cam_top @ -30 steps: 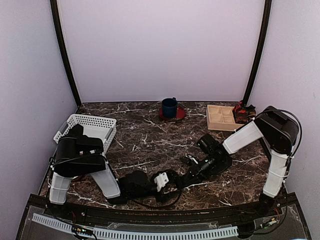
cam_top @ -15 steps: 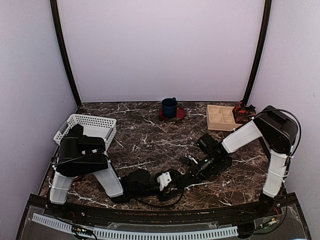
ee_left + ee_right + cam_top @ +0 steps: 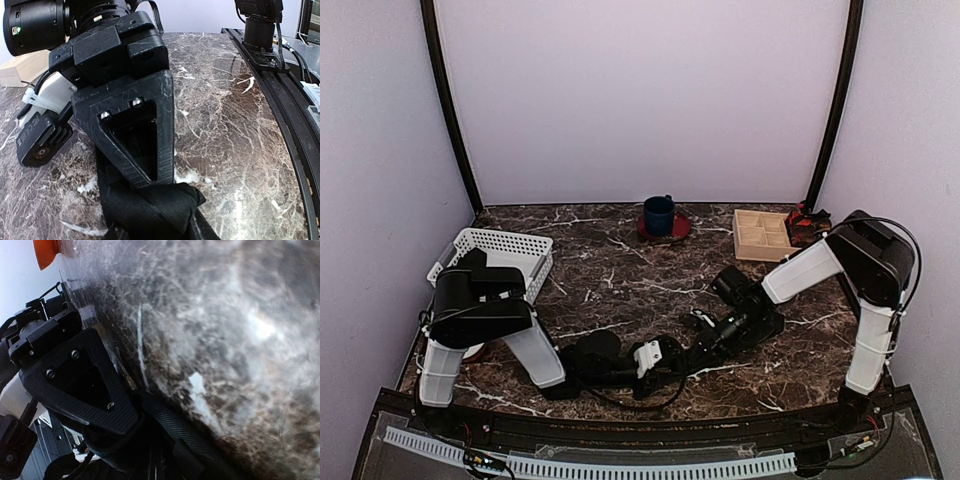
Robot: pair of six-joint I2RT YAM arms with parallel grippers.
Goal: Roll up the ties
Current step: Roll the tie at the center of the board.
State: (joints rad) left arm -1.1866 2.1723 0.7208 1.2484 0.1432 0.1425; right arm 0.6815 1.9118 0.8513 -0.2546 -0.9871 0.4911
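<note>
The black fabric necktie (image 3: 150, 207) lies bunched on the dark marble surface (image 3: 235, 125) at the tips of the left fingers (image 3: 135, 135); whether they clamp it is unclear. The right fingers (image 3: 80, 387) are together, against the fabric.

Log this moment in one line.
task: roll ties | black fabric necktie: bunched near front edge of dark marble table | left hand: at tie, grip unclear | right hand: shut on tie

We look down from high at 6 o'clock, taking in the whole marble table (image 3: 620, 270). Our left wrist view sits close to the surface, facing 3 o'clock. Our right wrist view, closer still, faces 8 o'clock. Both share the black tie (image 3: 150, 210).
</note>
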